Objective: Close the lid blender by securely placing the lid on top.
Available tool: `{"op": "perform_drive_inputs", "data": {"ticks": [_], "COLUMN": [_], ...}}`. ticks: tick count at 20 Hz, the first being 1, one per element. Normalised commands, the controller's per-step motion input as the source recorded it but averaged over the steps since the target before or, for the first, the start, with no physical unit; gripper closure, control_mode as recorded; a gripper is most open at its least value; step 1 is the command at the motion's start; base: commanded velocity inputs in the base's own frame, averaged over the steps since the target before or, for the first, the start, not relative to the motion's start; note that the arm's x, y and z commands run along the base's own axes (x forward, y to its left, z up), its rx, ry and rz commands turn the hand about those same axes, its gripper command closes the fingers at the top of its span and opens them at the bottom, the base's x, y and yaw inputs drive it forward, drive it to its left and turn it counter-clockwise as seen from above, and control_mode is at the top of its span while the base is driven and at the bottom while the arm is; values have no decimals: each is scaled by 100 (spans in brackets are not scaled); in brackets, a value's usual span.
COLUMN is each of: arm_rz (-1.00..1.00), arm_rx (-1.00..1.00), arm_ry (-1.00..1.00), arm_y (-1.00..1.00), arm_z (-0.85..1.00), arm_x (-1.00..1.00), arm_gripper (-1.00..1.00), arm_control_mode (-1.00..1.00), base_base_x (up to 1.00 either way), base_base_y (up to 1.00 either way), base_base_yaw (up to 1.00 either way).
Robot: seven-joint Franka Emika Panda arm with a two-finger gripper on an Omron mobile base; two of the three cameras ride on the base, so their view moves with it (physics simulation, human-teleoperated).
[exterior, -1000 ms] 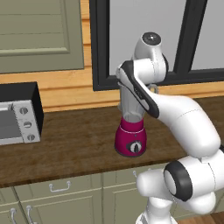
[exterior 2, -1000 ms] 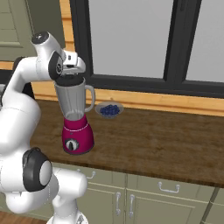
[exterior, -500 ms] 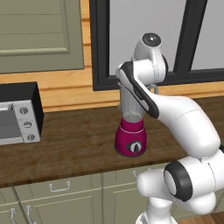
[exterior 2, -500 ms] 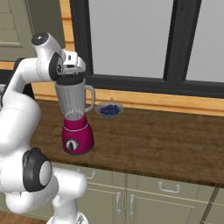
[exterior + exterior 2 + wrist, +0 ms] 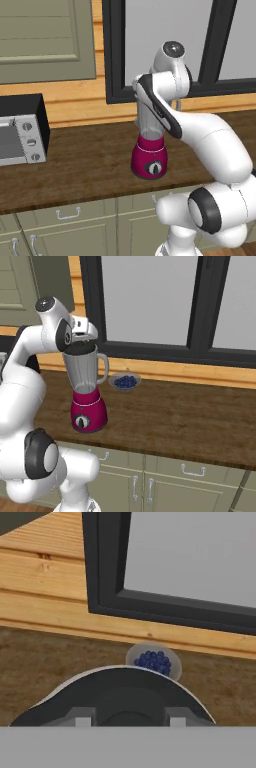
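The blender [image 5: 89,413] stands on the wooden counter, with its magenta base [image 5: 149,159] and dark dial facing me and its clear grey jar [image 5: 82,373] upright. The black lid [image 5: 78,349] rests level on the jar's rim. My gripper [image 5: 82,340] hangs straight above the jar, open and clear of the lid's raised centre knob. In the hand view the lid [image 5: 120,689] is a dark dome, and the gripper [image 5: 129,721] has one fingertip on each side of the knob. In the left base view my forearm covers the top of the jar [image 5: 147,122].
A small bowl of blueberries [image 5: 124,381] sits behind the blender near the window sill, and it also appears in the hand view [image 5: 154,660]. The black and silver toaster oven [image 5: 20,130] stands far left on the counter. A dark window frame [image 5: 107,567] rises close behind.
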Motion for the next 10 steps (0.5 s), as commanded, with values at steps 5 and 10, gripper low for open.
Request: {"op": "perform_drive_inputs", "data": {"ticks": [5,10], "arm_rz": [0,0], "arm_rx": [0,0], "arm_ry": [-9,-6], "arm_y": [0,-1], "arm_z": [-24,-17], "arm_x": [0,0], "arm_gripper": [100,-100], "arm_control_mode": [-100,-100], "base_base_x": [0,0], "base_base_y": [0,0], "base_base_yaw": [0,0]}}
